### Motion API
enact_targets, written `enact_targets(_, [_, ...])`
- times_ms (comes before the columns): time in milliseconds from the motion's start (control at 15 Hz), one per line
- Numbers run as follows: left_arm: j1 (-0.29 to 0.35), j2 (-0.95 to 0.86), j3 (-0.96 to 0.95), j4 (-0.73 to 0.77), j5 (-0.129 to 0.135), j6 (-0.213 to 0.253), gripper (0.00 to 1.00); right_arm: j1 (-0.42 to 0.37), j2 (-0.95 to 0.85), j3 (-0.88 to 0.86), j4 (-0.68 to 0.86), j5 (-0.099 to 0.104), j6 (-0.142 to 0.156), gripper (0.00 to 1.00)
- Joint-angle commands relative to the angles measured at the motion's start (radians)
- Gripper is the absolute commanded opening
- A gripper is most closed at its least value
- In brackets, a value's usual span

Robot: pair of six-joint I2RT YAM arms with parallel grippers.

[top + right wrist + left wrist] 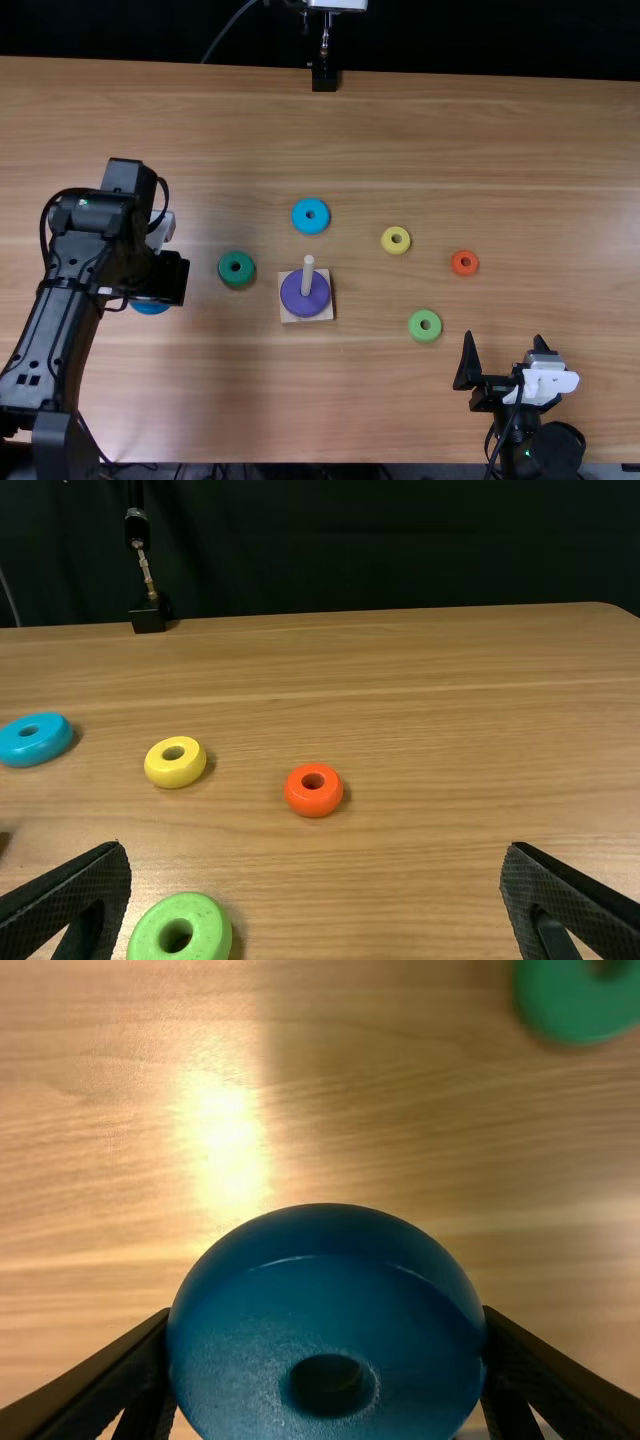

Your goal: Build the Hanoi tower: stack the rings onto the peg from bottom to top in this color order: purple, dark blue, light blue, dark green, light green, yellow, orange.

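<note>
Top view: dark blue ring [150, 309] under the left arm's [70, 280] end, peg [308, 272] well off to its right, purple ring [305, 296] around the peg; dark green ring [236, 269] between the 2, slightly toward bench's far edge. Left wrist view: left tool [326, 1313] parted to ring width, 2 fingers clamping dark blue ring. Probable move: carry right, hole over upright peg. Right wrist view: right tool [316, 848] wide apart, empty, farther from dark blue ring.
</note>
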Motion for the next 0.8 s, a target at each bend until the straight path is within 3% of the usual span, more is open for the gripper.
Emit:
enact_targets(0, [-0.049,-0.011,0.104,-0.038,0.003,-0.068,0.0,-0.01,-0.012,-0.064,-0.069,0.009,0.002,1.0])
enact_targets(200, [-0.115,-0.003,0.253,-0.126,0.0,-0.118,0.0,-0.01,-0.012,-0.064,-0.069,0.009,0.002,1.0])
enact_targets(400, [-0.198,0.018,0.367,-0.17,-0.002,-0.234,0.0,-0.01,-0.012,-0.064,-0.069,0.009,0.002,1.0])
enact_targets(733, [-0.33,0.096,0.476,-0.174,-0.006,-0.339,0.0,-0.01,-0.012,-0.064,-0.069,0.009,0.002,1.0])
